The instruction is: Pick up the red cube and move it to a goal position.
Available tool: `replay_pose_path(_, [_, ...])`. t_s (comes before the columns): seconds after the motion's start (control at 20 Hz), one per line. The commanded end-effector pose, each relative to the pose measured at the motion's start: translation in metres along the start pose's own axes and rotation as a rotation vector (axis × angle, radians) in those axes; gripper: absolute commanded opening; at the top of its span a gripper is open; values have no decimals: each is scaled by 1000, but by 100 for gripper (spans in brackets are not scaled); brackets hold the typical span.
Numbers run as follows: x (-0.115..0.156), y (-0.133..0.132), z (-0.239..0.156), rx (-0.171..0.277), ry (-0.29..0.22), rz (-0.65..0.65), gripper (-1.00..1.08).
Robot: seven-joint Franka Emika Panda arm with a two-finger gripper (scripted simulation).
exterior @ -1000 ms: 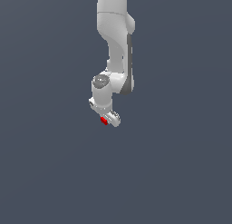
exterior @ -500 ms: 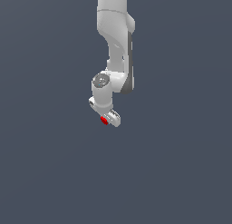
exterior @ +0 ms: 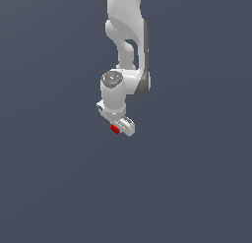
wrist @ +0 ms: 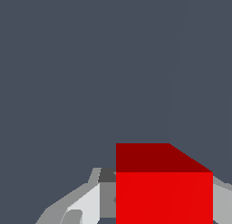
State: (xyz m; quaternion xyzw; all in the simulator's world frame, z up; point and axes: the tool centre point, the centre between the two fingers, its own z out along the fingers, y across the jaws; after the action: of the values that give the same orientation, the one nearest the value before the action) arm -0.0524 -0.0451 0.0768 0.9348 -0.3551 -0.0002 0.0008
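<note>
We see the red cube [exterior: 115,129] clamped between the tool [exterior: 118,128] fingers [wrist: 86,205], at the tool's tip, fingers flanking both sides.

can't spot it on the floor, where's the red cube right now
The red cube sits at the end effector near the middle of the exterior view, below the white arm; in the wrist view it shows between the fingers.
</note>
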Motion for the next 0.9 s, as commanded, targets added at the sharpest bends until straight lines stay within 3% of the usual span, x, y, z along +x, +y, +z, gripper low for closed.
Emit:
replay_pose_path(0.0, [3, -10, -21, 0, 1, 0, -100])
replay_pose_path(0.4, [13, -43, -84, 0, 1, 0, -100])
replay_pose_path(0.85, [19, -62, -116, 1, 0, 0, -100])
